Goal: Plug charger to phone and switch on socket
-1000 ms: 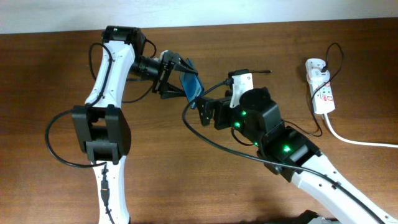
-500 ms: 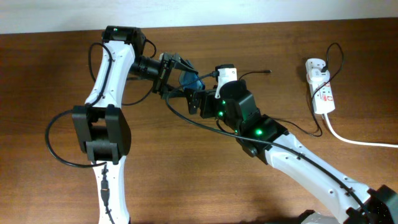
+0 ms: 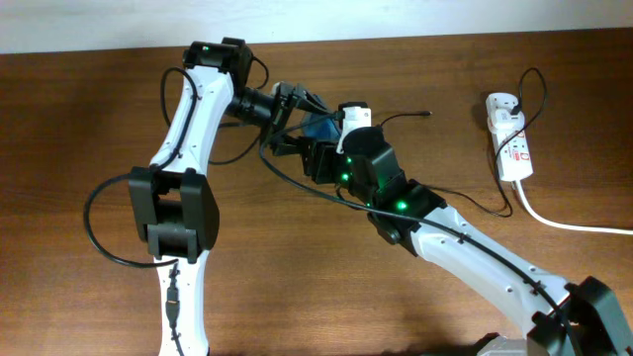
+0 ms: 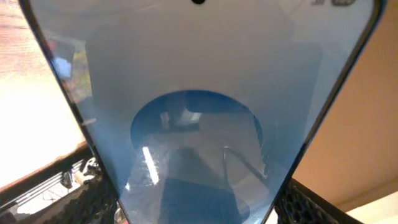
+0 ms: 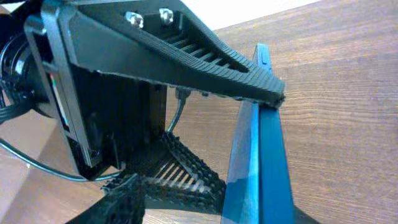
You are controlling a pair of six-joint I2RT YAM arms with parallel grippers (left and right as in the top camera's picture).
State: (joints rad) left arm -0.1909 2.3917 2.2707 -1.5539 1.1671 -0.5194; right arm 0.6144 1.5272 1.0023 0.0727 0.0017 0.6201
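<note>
My left gripper (image 3: 300,117) is shut on the phone (image 3: 319,127) and holds it above the table. In the left wrist view the blue screen (image 4: 199,106) fills the frame between the black fingers (image 4: 314,208). My right gripper (image 3: 315,158) is right at the phone, which shows edge-on in its view (image 5: 264,162); both of its fingers (image 5: 121,199) show, one on each side of the phone, so the jaws stand open. The charger's black cable lies on the table, its tip (image 3: 427,114) free. Its white plug (image 3: 502,103) sits in the socket (image 3: 512,143) at the far right.
The socket's thick white cord (image 3: 574,223) runs off to the right edge. The charger cable passes under my right arm (image 3: 465,247). The left arm's ribbed finger (image 5: 205,56) crosses the top of the right wrist view. The pale wall edge runs along the back of the table.
My right arm has stretched left and brought its gripper up to the phone. My left arm has shifted a little right and back with the phone still in it.
</note>
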